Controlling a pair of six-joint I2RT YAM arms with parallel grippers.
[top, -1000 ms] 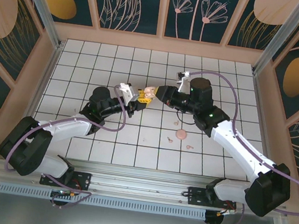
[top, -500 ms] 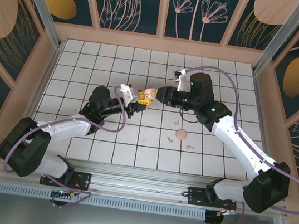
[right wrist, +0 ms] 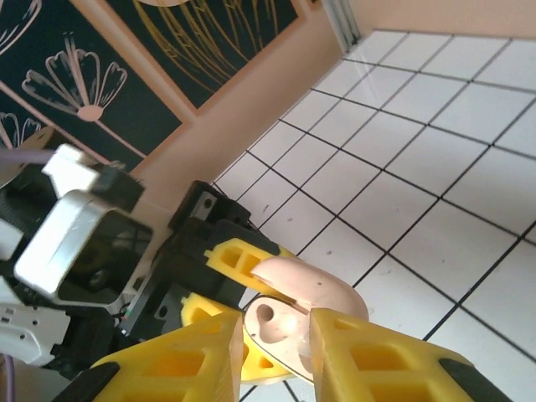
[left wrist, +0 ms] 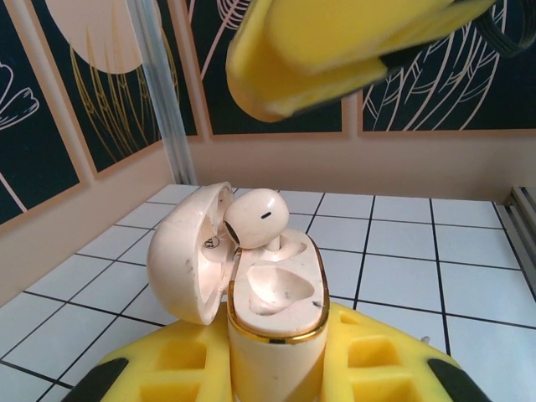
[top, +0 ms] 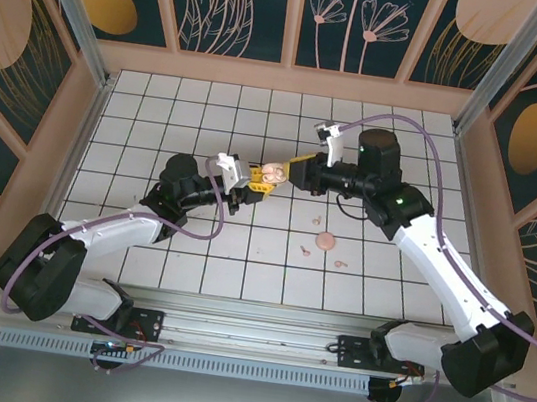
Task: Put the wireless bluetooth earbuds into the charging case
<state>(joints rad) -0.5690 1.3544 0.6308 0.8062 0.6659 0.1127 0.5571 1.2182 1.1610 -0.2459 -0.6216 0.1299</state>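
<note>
The left hand (top: 254,185) pinches the open charging case (left wrist: 276,293) upright above the table (top: 190,250). One earbud (left wrist: 255,216) stands stem-down in the far socket, seemingly not fully seated. The right hand (right wrist: 276,352) hovers just above it, slightly spread and empty. The next move likely calls for a gentle press on the bud.

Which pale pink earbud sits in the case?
The pale pink earbud standing in the open pale pink charging case; other pink pieces lie on white tiles.
</note>
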